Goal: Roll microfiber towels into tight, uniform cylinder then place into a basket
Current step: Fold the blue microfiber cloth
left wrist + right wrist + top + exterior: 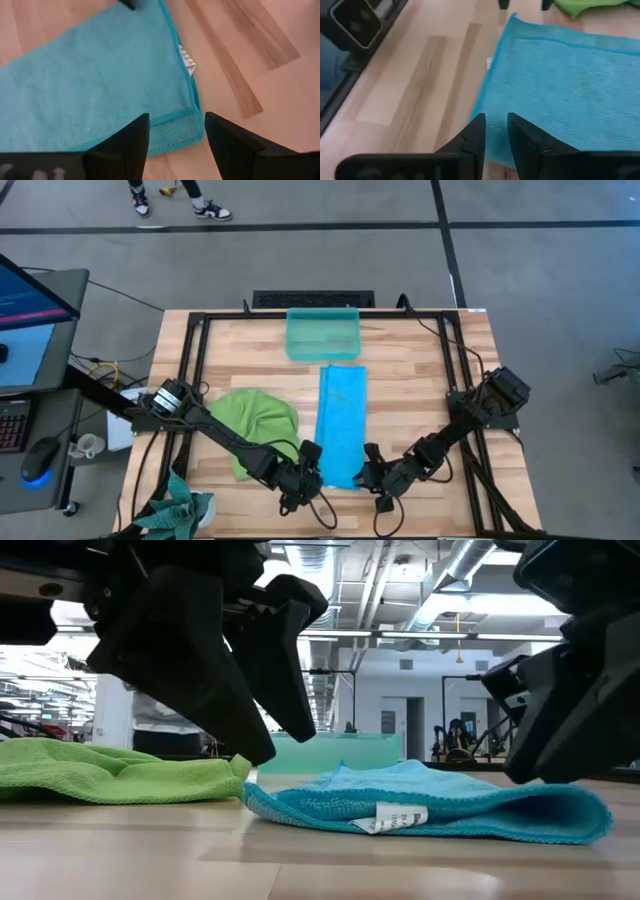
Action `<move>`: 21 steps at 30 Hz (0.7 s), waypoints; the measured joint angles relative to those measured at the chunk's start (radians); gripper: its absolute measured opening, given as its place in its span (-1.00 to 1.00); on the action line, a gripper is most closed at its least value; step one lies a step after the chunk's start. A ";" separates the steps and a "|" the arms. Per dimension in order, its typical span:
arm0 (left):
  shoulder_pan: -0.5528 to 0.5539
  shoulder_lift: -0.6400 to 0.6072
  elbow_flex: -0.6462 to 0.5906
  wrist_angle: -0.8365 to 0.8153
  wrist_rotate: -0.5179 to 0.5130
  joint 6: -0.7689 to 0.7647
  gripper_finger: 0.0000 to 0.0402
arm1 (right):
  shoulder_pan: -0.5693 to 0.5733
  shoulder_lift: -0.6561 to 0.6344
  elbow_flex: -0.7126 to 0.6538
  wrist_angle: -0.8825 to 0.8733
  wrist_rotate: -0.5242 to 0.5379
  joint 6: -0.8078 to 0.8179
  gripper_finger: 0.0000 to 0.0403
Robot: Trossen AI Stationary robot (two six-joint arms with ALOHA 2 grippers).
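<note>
The sky-blue towel lies folded into a long strip that runs from near the basket toward the table's near edge. A white label sticks out at its near end. The lime-green towel lies crumpled to its left. My left gripper is open just above the strip's near left corner. My right gripper is open by a narrow gap, low over the strip's near right edge. Both point slanting down toward the towel. My left gripper touches nothing. My right gripper hangs so low over the blue towel's near end that I cannot tell whether its fingertips touch the cloth. Nothing shows pinched between its fingers.
A darker teal cloth hangs at the table's near left corner. Black frame rails run around the tabletop. A monitor, keyboard and mouse stand beyond the left edge. Bare wood lies to the right of the blue strip.
</note>
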 joint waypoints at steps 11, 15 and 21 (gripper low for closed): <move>0.044 0.000 0.000 0.003 0.021 0.010 -0.08 | -0.011 -0.001 0.001 -0.073 -0.045 0.111 -0.49; 0.055 0.000 0.000 0.002 0.023 0.010 -0.08 | -0.014 -0.001 0.001 -0.076 -0.086 0.122 -0.49; 0.061 0.000 0.000 0.002 0.023 0.014 -0.08 | -0.027 -0.002 0.001 -0.078 -0.115 0.117 -0.49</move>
